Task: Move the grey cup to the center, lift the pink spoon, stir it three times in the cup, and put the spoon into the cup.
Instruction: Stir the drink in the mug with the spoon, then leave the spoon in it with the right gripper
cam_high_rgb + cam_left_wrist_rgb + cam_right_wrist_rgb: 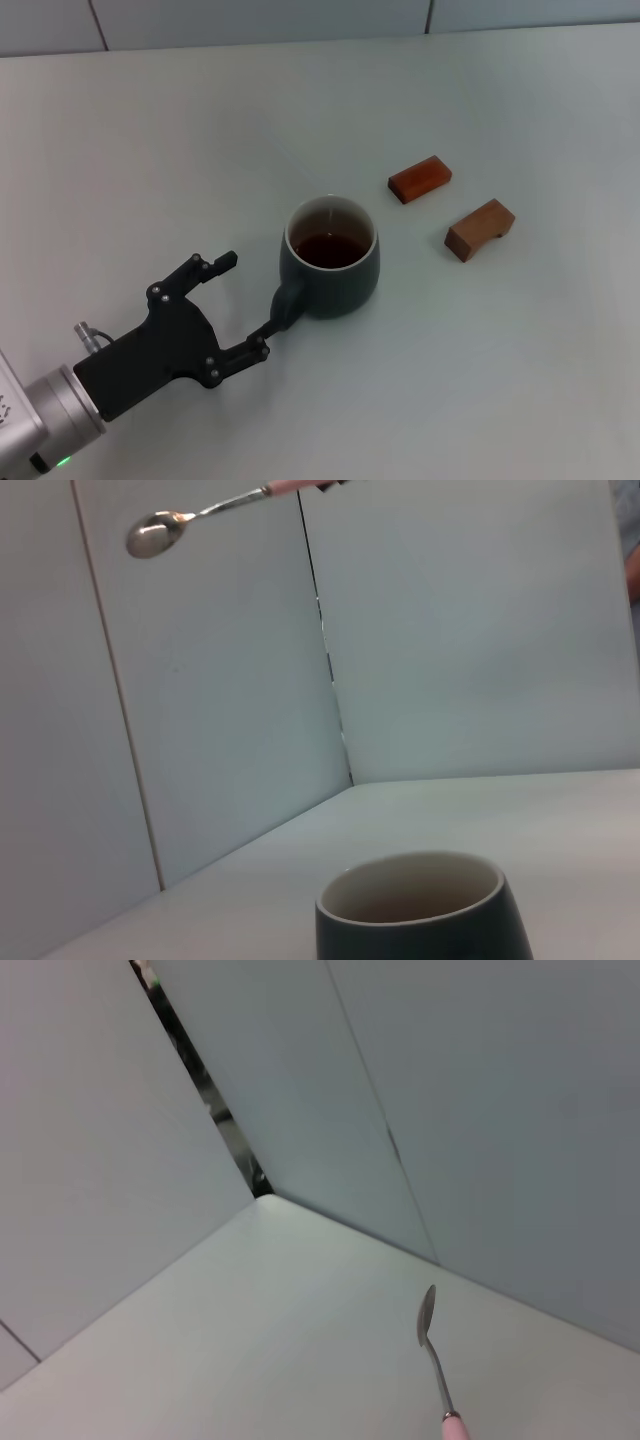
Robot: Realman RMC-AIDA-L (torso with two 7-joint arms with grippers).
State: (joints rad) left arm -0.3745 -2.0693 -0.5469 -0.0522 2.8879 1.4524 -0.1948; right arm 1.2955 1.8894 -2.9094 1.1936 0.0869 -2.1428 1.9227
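The grey cup (330,262) stands near the middle of the table with dark brown liquid inside, its handle pointing toward my left gripper. It also shows in the left wrist view (425,920). My left gripper (246,300) is open, its fingertips just short of the handle and one finger close beside it. The pink spoon (200,515) hangs in the air high above the cup, bowl outward. The right wrist view shows it too (432,1350), with the pink handle end at the picture's edge. My right gripper is out of the head view and holds the spoon.
Two brown wooden blocks lie to the right of the cup, one farther back (420,178) and one nearer (480,228). The pale table (150,150) ends at a panelled wall behind.
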